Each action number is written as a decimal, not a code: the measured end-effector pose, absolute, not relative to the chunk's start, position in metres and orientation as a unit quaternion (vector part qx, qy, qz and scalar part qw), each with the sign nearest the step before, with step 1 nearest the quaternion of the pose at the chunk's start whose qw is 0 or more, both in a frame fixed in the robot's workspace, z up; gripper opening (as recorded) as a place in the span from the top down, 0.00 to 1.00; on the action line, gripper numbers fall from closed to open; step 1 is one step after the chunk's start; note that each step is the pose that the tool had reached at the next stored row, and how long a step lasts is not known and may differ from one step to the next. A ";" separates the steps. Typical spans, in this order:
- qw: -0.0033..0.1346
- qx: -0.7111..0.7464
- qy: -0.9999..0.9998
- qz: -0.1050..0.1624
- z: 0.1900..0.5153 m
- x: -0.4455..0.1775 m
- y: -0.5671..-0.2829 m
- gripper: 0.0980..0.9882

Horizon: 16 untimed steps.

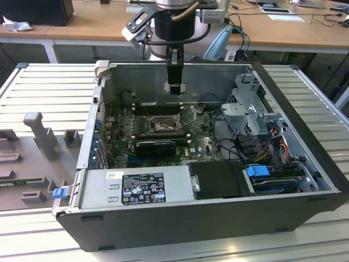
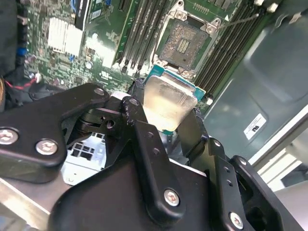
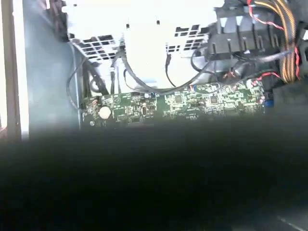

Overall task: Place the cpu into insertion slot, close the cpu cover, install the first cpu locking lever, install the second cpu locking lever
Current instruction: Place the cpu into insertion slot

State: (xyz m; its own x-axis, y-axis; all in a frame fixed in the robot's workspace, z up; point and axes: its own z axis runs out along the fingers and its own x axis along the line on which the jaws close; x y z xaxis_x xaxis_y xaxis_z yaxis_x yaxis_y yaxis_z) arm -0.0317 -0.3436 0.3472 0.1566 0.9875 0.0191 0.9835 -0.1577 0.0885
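One cpu (image 2: 169, 98) sits clamped in the gripper (image 2: 168, 119) (raised, apart from the insertion slot (image 2: 185, 45)).

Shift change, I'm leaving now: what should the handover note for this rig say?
Tool: shut on the small square silvery-grey cpu, held in the air above the green motherboard inside the open black computer case.
Square black-framed insertion slot: bare, contacts exposed.
Done: cpu picked up.
Left: cpu not yet in the slot; nothing closed or locked over it.
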 end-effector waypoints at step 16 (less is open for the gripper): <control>0.027 0.782 0.622 0.032 0.319 -0.032 -0.343 0.52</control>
